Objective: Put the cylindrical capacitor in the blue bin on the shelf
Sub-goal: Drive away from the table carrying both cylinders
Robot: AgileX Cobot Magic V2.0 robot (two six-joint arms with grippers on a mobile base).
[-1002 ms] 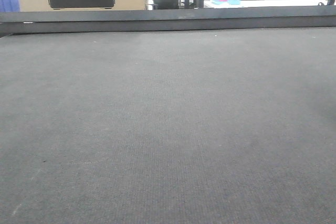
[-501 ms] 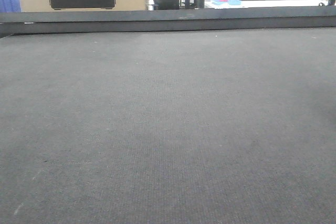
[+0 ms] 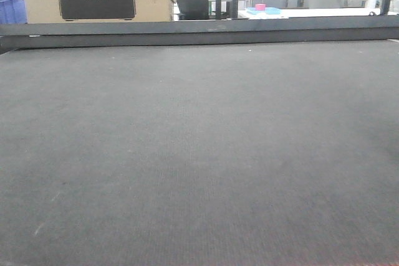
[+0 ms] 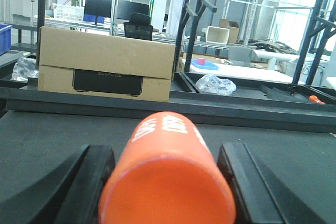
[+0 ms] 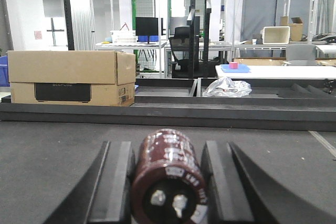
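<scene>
1. Between the two dark fingers (image 5: pixel 118 177) of the right gripper (image 5: pixel 168 179) sits the cylindrical capacitor (image 5: pixel 168 163), pinched from both sides, its end with two silvery terminals facing the wrist.
2. The left gripper (image 4: pixel 165 182) is closed the same way around an orange cylinder (image 4: pixel 165 171) with white lettering.
3. Beyond both grippers lies the grey mat (image 3: pixel 199 154). Ahead and to the left stands a cardboard box (image 5: pixel 71 77).

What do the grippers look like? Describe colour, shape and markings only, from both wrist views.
Left gripper: two matte black fingers, broad, with rounded ends. Right gripper: likewise black fingers, each a flat inner face with a sloping outer shoulder. No markings, cables or sleeves show; the arms are out of view.
</scene>
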